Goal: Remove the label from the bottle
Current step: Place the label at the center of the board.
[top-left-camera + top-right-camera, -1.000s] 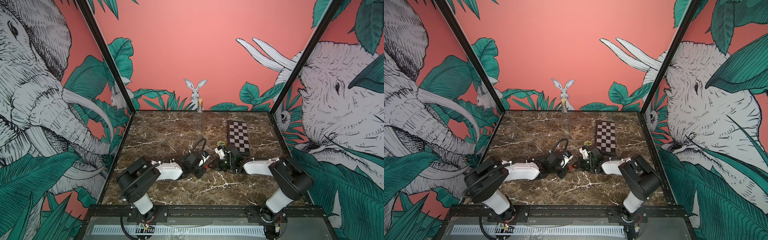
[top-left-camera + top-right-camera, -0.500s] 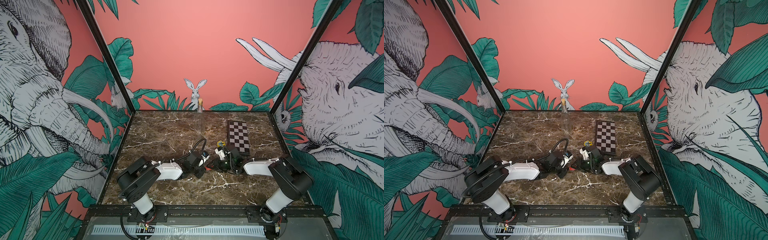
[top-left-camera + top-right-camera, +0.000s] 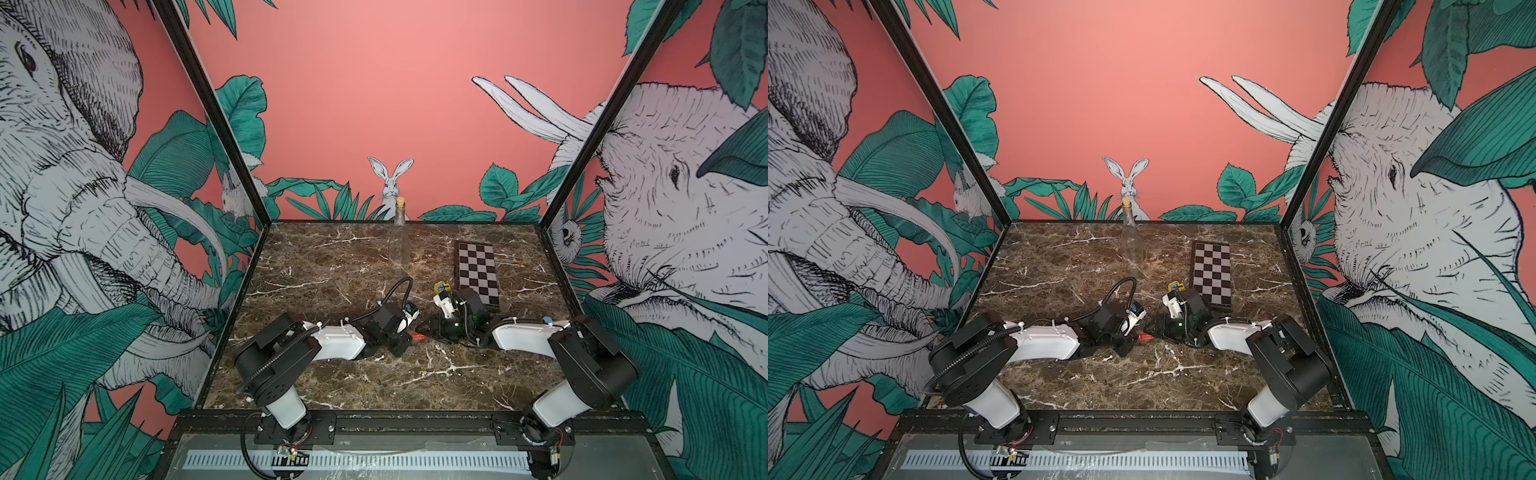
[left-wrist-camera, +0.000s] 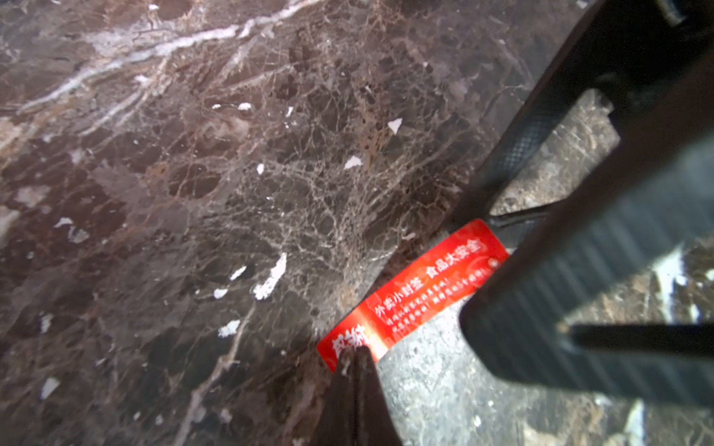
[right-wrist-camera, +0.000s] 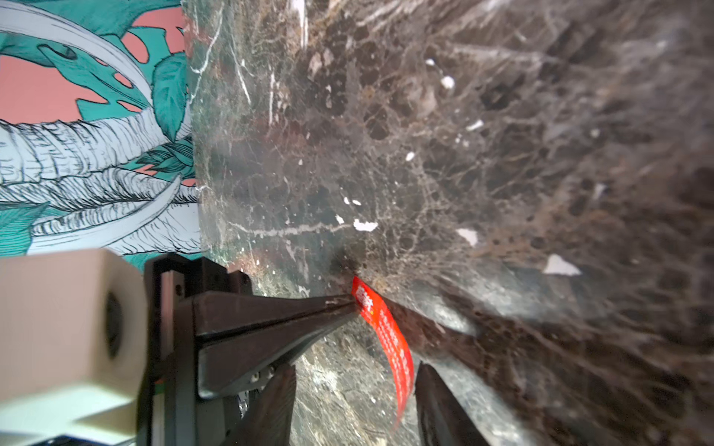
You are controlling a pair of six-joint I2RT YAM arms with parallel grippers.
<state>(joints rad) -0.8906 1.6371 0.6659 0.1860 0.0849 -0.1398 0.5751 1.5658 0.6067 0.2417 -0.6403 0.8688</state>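
The label (image 4: 425, 285) is pinched at one end by the left gripper (image 4: 351, 357), whose jaws are pressed together on it. The other end is seen between the spread jaws of the right gripper (image 5: 353, 370). The bottle (image 3: 399, 241) is stood upright, well behind the label.
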